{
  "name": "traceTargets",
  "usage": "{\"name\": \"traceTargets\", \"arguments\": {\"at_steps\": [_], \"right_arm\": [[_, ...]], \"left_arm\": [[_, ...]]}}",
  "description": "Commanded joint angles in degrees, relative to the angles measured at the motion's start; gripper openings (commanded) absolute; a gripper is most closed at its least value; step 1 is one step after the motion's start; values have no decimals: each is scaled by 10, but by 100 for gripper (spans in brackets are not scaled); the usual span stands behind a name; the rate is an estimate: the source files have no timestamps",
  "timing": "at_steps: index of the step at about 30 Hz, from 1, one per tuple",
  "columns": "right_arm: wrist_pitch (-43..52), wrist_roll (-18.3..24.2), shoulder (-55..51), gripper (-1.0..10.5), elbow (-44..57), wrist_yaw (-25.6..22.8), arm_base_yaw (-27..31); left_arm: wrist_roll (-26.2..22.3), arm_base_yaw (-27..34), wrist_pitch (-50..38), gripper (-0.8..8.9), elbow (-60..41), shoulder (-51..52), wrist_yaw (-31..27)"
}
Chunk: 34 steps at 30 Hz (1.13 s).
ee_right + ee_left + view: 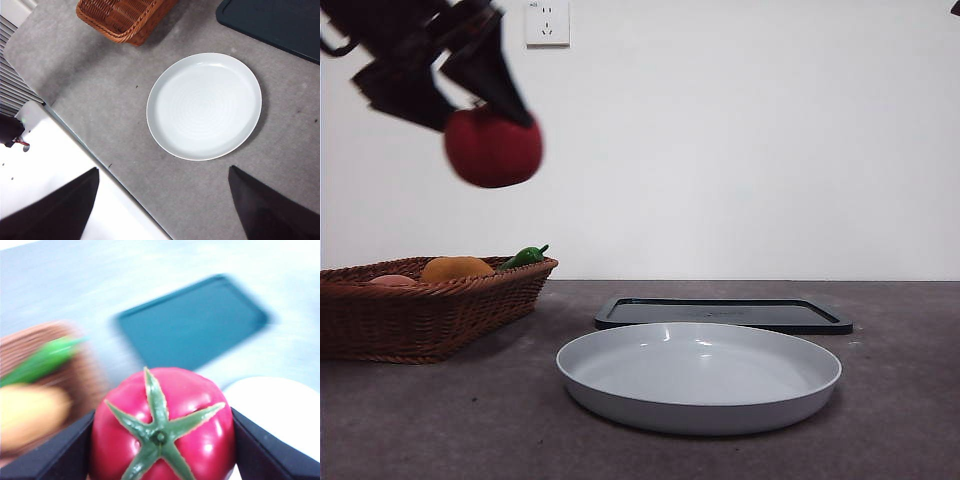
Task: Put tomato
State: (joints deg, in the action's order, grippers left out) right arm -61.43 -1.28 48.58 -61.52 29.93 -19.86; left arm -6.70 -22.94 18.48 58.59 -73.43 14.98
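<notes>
**Inspector:** Start at the left. What sits there?

**Assistant:** A wicker basket (430, 310) on the table (440, 420), holding an orange fruit (456, 268) and a green pepper (525, 257). High above it, the left gripper (485, 120) carries the tomato (493, 148), well clear of the basket and of the table.

**Inspector:** Condition of the grip?

**Assistant:** In the left wrist view the two black jaws are clamped against opposite flanks of the tomato, at its widest girth, with the green stem (160, 435) facing the camera between them. That view is blurred away from the fruit.

**Inspector:** Handling assessment?

**Assistant:** Judged only: the skin is glossy, so likely slippery; round, so it may roll once released; probably light, and firm enough for a side pinch. The girth is the sound place to hold it, never the stem.

**Inspector:** Continue rightward.

**Assistant:** A white plate (700, 400) lies near centre, bare, with a dark tray (720, 315) just behind it. The tomato is up and to the left of both, over neither.

**Inspector:** The other arm?

**Assistant:** The right gripper (162, 200) waits off to the side of the plate, jaws spread wide, holding nothing.
</notes>
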Motion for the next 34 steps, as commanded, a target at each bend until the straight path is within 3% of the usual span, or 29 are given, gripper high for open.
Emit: {"name": "traceTargets", "arguments": {"at_steps": [1, 9, 16, 32, 34], "right_arm": [[5, 3, 4, 412, -12, 0, -3], [5, 3, 4, 412, -12, 0, -3], [5, 3, 4, 412, -12, -2, -3], [0, 3, 4, 412, -12, -4, -3], [0, 3, 4, 412, -12, -4, -3]], "left_arm": [[3, -38, -7, 276, 10, -9, 3], [3, -135, -54, 276, 10, -68, 3], [3, -185, -89, 276, 10, -147, 2], [-1, -209, -127, 283, 10, -277, -5], [0, -211, -123, 387, 10, -277, -4]]}}
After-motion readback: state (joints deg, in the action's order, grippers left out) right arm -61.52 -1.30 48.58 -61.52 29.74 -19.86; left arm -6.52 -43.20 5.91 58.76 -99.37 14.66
